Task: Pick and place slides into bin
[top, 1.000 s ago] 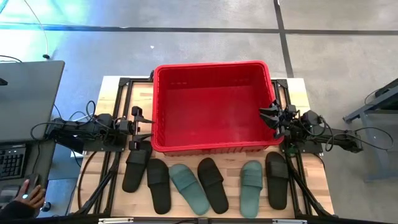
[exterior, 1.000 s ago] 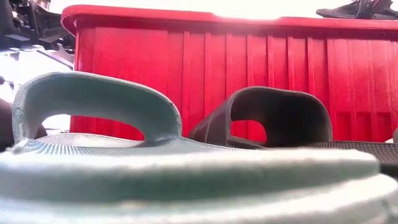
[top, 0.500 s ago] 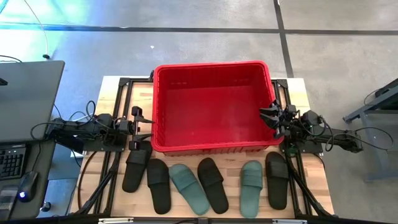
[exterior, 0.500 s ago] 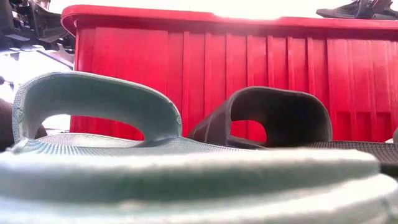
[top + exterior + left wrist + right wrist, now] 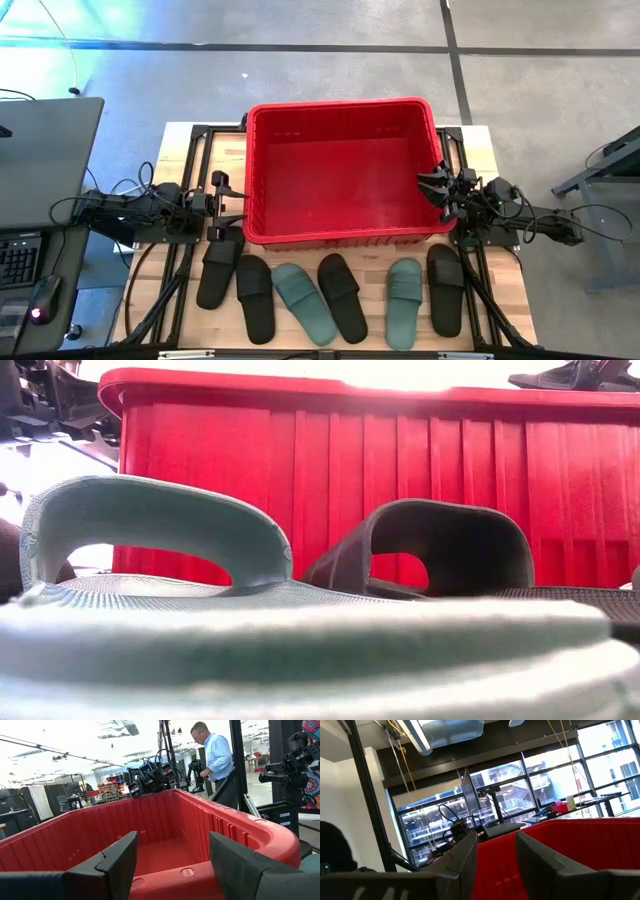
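On the wooden table (image 5: 505, 300) beneath me, the bin (image 5: 342, 235) sits across the far half, its thick red rim reaching nearly from one dark frame rail to the other. Its floor is bare, so there is open room inside from wall to wall.

My left gripper (image 5: 228, 193) waits just outside the bin's left wall, fingers spread wide with nothing between them; in my left wrist view the two dark fingers (image 5: 120, 857) frame the red rim and the hollow beyond. My right gripper (image 5: 432, 186) hangs over the bin's right rim, tips just inside the edge, its fingers (image 5: 467, 855) part-way apart and holding nothing.

All six slides (image 5: 340, 296) lie in a row on the near strip of table, between the bin's front wall and the table's near edge. Four are black and two teal-green. They lie close side by side, some touching, the leftmost black one just below my left gripper. In the low view, a teal strap (image 5: 150, 525) and a black strap (image 5: 450, 540) rise close before the ribbed red wall.

A person (image 5: 215, 755) stands in the room beyond the bin.
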Tool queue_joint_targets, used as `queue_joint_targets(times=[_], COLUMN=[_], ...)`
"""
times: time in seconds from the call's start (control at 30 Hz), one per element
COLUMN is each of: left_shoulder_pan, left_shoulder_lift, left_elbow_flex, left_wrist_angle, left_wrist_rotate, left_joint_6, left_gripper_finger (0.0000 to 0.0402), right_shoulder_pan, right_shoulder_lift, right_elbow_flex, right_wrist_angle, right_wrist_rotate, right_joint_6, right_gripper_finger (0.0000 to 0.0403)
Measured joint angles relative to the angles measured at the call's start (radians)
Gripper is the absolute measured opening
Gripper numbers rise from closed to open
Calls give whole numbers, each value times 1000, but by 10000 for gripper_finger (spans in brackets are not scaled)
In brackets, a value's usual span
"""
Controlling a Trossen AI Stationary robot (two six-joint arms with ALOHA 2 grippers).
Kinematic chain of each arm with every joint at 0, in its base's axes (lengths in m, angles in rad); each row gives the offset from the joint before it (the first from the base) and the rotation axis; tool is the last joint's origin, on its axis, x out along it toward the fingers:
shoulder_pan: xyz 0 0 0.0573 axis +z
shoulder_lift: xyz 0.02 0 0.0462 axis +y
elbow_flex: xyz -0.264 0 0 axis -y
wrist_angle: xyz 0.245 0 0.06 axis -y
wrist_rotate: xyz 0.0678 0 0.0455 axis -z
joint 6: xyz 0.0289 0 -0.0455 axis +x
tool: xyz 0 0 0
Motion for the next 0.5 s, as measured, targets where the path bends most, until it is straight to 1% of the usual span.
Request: queue_joint_targets(times=[0.23,0.33,0.43,0.5], left_shoulder_pan=[0,0,0,0], left_shoulder_lift=[0,0,1,9], left_elbow_flex=[0,-2,9,57], left_wrist_angle=[0,24,144,234], left_wrist_rotate=[0,0,26,53], left_joint_6=[0,1,-18,4], left_gripper_finger=[227,227,227,227], right_shoulder_pan=[0,0,0,0], right_shoulder_lift=[0,0,0,0], right_elbow_flex=[0,0,0,0], right_wrist_angle=[0,0,0,0], right_wrist_rotate=[0,0,0,0], right_joint_6=[0,0,0,0], right_gripper_finger=[122,122,122,122])
